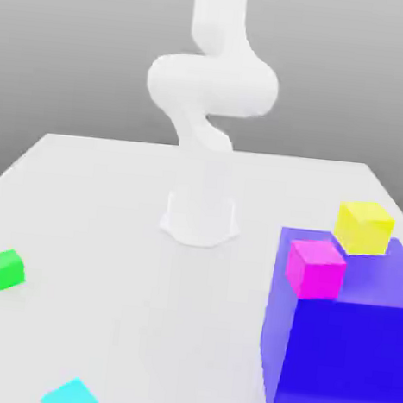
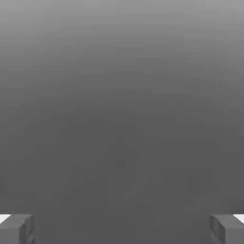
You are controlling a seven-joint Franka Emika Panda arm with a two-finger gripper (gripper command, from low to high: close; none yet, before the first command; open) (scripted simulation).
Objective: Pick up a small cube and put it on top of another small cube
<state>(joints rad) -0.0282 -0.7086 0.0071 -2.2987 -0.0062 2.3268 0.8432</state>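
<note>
The small cyan cube (image 1: pixel 72 396) lies on the white table at the front edge, toward the exterior view's left. The small green cube (image 1: pixel 6 269) sits farther left and a little farther back, well apart from it. In the hand view my gripper (image 2: pixel 122 228) is open: its two grey fingertips (image 2: pixel 16 228) stand far apart with nothing between them, over a plain grey background. The white arm (image 1: pixel 212 85) rises at the back centre of the table, far from both cubes.
A large dark blue block (image 1: pixel 338 348) stands at the front on the exterior view's right. A small magenta cube (image 1: pixel 315 268) and a small yellow cube (image 1: pixel 364 227) rest on its top. The arm's round base (image 1: pixel 200 215) sits mid-table on the white table (image 1: pixel 108 213).
</note>
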